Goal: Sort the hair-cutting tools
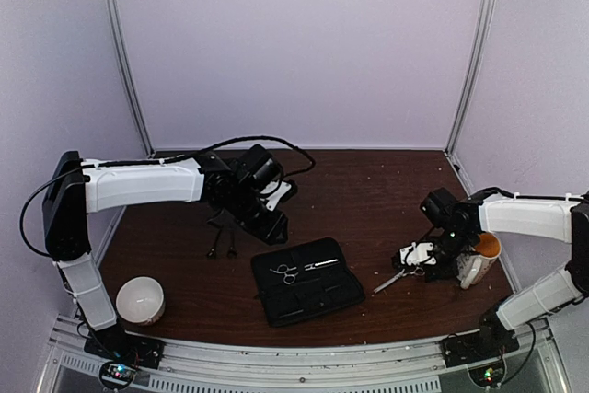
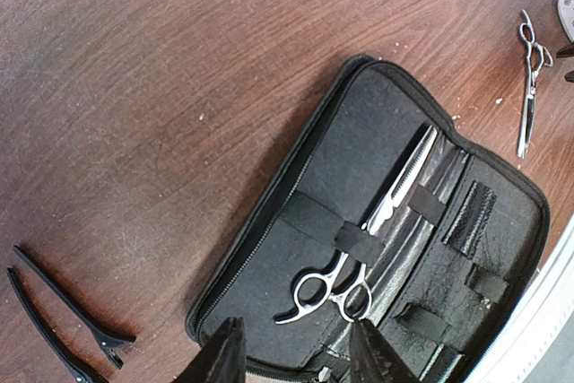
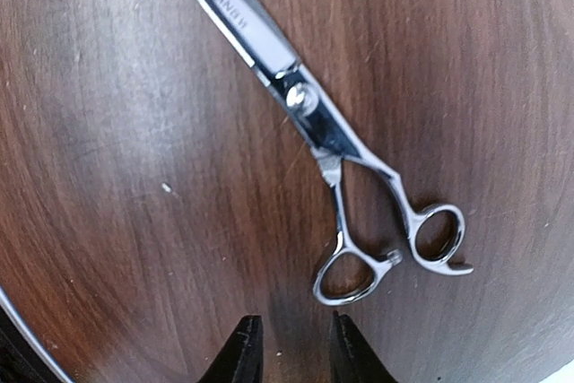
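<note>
1. Looking from the top: a flat black zip fabric case [image 1: 317, 306] lies open at the centre-front of the dark wooden table [image 1: 368, 190]. One pair of slim silver steel scissors with ring loops, the cased scissors [image 1: 299, 271], sits in it, so the case reads as the sort target. The matching loose scissors [image 1: 394, 279] lie on the table to its right, with the right gripper [image 1: 419, 260] at their handle end. Two thin black clips [image 1: 221, 246] lie left of the case, with the left gripper [image 1: 276, 218] hovering near them.
2. Left wrist: the left gripper [image 2: 299, 356] is spread and holds nothing. An elastic strap [image 2: 359, 241] pins the cased scissors [image 2: 402, 181]. The free straps beside them look meant for the other pair. The clips [image 2: 67, 295] lie side by side on bare wood.
3. Right wrist: the right gripper [image 3: 291, 352] is slightly parted with nothing pinched, just short of the ring loops. The loose scissors [image 3: 305, 100] lie flat with blades closed. It looks lined up for a handle grab, but thin steel flat on wood gives little to bite.
</note>
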Available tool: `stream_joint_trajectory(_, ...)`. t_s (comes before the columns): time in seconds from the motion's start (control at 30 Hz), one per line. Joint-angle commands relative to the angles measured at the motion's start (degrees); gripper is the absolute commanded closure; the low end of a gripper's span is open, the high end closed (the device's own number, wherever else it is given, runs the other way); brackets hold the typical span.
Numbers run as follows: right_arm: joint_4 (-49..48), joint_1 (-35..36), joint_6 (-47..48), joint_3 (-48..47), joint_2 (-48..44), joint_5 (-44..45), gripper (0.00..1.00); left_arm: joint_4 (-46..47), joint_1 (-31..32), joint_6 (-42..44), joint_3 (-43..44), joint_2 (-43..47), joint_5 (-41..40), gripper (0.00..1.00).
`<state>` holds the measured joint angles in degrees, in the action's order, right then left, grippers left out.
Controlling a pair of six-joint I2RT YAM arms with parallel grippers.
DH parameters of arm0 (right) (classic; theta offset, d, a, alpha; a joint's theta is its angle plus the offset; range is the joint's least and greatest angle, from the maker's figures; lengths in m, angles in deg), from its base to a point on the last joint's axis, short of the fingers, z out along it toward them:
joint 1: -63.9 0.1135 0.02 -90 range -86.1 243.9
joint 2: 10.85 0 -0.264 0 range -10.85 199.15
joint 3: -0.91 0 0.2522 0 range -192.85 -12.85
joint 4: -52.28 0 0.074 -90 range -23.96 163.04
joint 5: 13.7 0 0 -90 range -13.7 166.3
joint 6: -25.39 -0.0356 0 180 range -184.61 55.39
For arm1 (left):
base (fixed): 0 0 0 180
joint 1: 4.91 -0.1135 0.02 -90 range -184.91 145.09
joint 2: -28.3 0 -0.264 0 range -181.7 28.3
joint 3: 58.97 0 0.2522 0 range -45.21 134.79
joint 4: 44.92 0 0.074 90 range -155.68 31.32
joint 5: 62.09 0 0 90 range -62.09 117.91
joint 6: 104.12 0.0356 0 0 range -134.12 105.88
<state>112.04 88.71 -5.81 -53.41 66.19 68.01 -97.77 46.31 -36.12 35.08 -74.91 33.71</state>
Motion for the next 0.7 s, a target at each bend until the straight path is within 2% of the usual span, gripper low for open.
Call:
stream_joint_trajectory(0.0,-2.4,-0.4,1.1,-1.0,0.3,-1.5,0.75,1.5,0.4,0.4,1.2,-0.8,0.4,0.57)
stream_joint_trajectory(0.17,-3.3,-0.4,1.3,-1.3,2.6,-1.5,0.80,1.6,0.4,0.2,0.7,-0.8,0.3,0.57)
stream_joint_trajectory(0.67,-5.9,-0.4,0.9,-2.3,7.7,-1.5,0.84,1.6,0.4,-0.2,-0.5,-1.2,-0.1,0.56)
